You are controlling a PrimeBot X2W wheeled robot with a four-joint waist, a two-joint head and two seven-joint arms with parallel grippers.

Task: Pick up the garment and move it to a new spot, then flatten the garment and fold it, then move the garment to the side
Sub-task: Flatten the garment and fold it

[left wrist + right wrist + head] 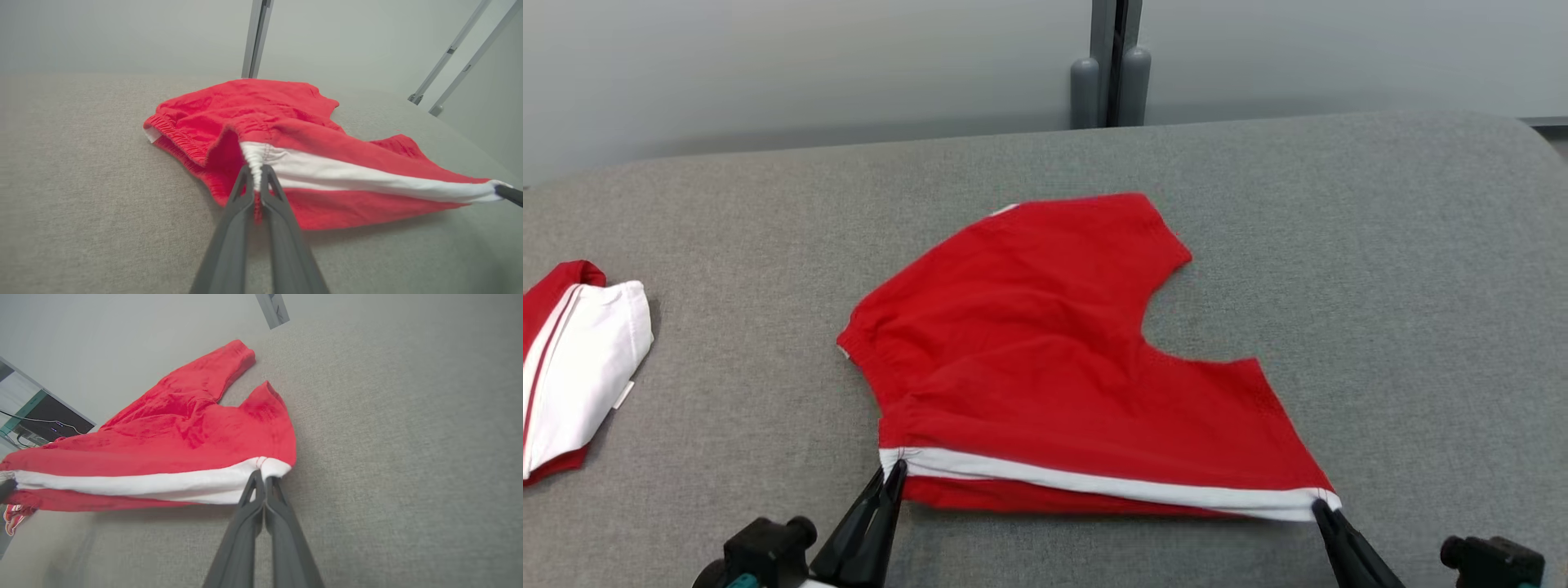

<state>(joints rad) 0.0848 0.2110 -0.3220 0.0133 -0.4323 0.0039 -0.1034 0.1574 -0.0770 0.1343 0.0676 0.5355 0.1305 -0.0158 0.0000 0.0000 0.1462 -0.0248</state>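
Near the front edge of the grey fabric-covered counter [1380, 245], we hold the red fabric shorts with the white side stripe [1029, 343] by both stripe ends. The left jaws are clamped on the waistband corner and the right jaws on the hem corner, likely to keep the stripe taut for flattening. We count two garments: these shorts at centre and one folded red-and-white piece [580, 359] at far left.

The red garment [1045, 351] hides its underside, and the head view's left edge cuts a red-and-white cloth [580, 359], perhaps folded.
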